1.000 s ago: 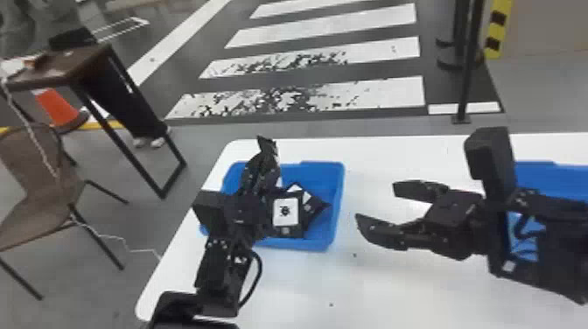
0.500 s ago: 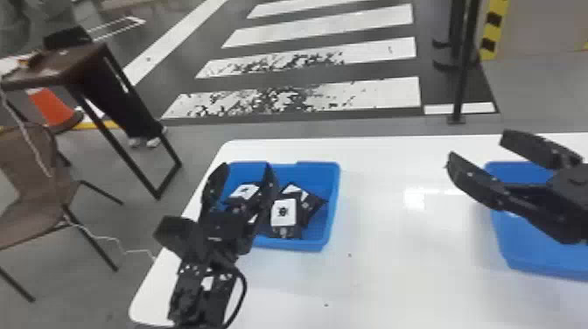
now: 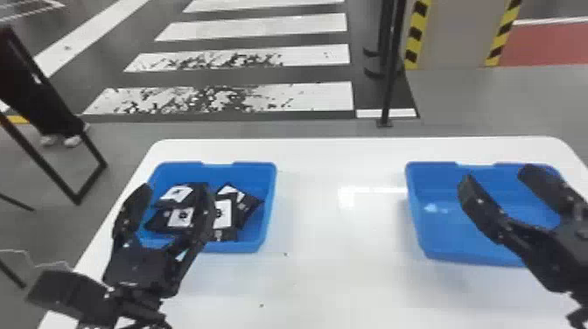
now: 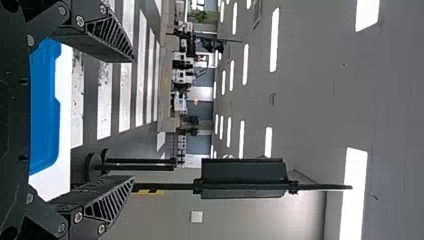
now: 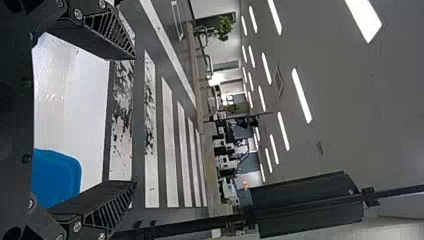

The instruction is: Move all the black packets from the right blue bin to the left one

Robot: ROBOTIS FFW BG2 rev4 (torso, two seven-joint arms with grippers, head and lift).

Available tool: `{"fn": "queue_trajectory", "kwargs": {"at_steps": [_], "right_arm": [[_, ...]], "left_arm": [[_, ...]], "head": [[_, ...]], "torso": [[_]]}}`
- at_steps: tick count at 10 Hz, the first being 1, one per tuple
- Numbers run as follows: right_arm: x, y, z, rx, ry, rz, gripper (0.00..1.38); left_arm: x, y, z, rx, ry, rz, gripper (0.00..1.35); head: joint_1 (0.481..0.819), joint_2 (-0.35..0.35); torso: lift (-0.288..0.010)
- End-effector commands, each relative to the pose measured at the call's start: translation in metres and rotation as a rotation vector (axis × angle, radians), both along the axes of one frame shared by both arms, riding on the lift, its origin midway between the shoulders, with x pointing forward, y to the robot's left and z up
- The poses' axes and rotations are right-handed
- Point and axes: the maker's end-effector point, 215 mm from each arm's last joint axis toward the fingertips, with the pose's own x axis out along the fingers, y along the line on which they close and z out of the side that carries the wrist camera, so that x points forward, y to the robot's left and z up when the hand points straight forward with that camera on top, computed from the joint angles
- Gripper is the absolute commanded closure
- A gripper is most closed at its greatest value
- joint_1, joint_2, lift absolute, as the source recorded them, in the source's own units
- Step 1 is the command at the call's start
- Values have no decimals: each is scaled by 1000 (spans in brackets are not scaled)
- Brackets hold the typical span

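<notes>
A: Where do we have the black packets (image 3: 239, 205)?

B: The ones we can see lie in the left bin (image 3: 270, 205), overlapping, their white labels (image 3: 224, 209) facing up. On the desk (image 3: 341, 280), the right bin (image 3: 468, 253) stands well to the right of the left bin.

A: And our grip?

B: We have the left end effector (image 3: 176, 188) at the near side of the left bin, its fingers spread, nothing clamped between them. Our right end effector (image 3: 498, 173) is well right of the left bin, over the other bin, also spread and holding nothing.

A: Then we seem to be at the end, with perhaps only a last check to make.

B: We'd judge so. If we had to shift a packet, how would it handle?

A: Light and thin, we'd guess, with some give, and perhaps slick on its face. We'd pinch it across two opposite edges, softly, so that we don't buckle it.

B: And where they overlap, we'd choose the top one in the left bin and take its free edge, or we might drag up its neighbour.

A: Agreed; we should lift our left fingers straight up, lest we snag the pile.
</notes>
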Motion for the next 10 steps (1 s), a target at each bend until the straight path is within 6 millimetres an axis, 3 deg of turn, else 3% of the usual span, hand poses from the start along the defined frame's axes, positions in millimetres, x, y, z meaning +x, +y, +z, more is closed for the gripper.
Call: {"fn": "queue_trajectory", "kwargs": {"at_steps": [1,3,5,7,10], "right_arm": [[-24,-23,-24,-2,49,-59,144],[-50,-56,-33,-44,69,-152,144],[-64,-74,-34,-81,73,-204,145],[-62,-75,-37,-78,76,-205,145],[-61,-72,-40,-75,78,-198,145]], "left_arm": [[-14,-7,2,-2,21,-9,217],[-34,-5,25,13,-11,10,217],[-48,6,25,23,13,60,217],[-40,2,-6,-2,117,42,217],[-39,-4,-4,10,111,30,217]], "head": [[695,122],[695,85],[695,48],[695,32],[695,22]], "torso": [[-140],[-140],[-140],[-140],[-140]]}}
